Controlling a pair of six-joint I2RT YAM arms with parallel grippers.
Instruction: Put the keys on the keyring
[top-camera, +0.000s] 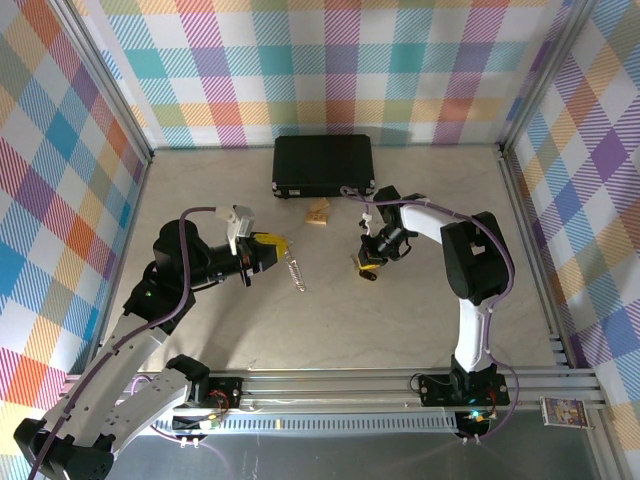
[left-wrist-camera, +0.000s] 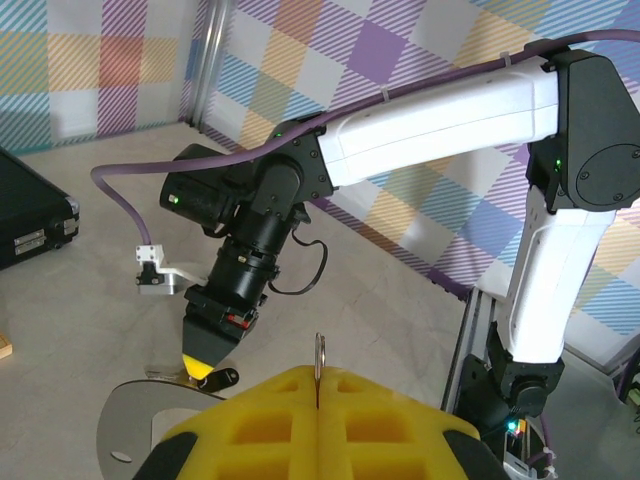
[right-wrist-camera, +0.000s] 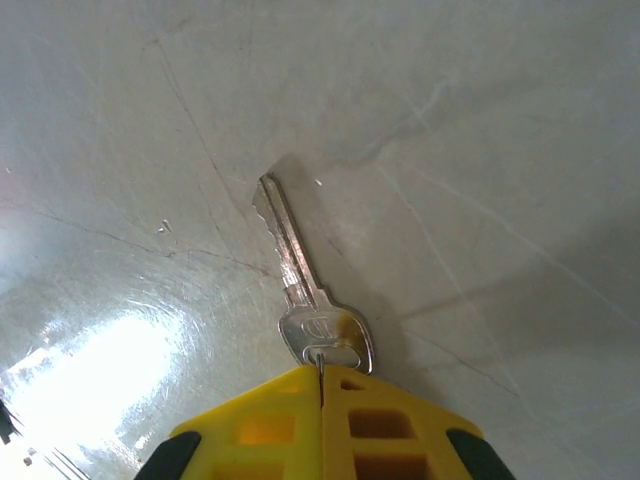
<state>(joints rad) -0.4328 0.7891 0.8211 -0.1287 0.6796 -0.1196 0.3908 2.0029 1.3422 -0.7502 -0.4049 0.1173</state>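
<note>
**Key grabbed, not on the ring yet**

The key (right-wrist-camera: 295, 265) lay flat on the table (top-camera: 330, 330), nearer than the black case (top-camera: 323, 167), with the right gripper (right-wrist-camera: 321, 374) pinched shut on its head. The keyring (top-camera: 293, 268) hung near-left of the case, clamped in the closed left gripper (left-wrist-camera: 318, 378). All the threading was left to do. The ring was edge-on, so I couldn't make out its opening.

Robot lab test cell; alu-extrusion frame (top-camera: 340, 382), plaid backdrop walls (top-camera: 330, 60) round a beige tabletop (top-camera: 330, 330)
</note>
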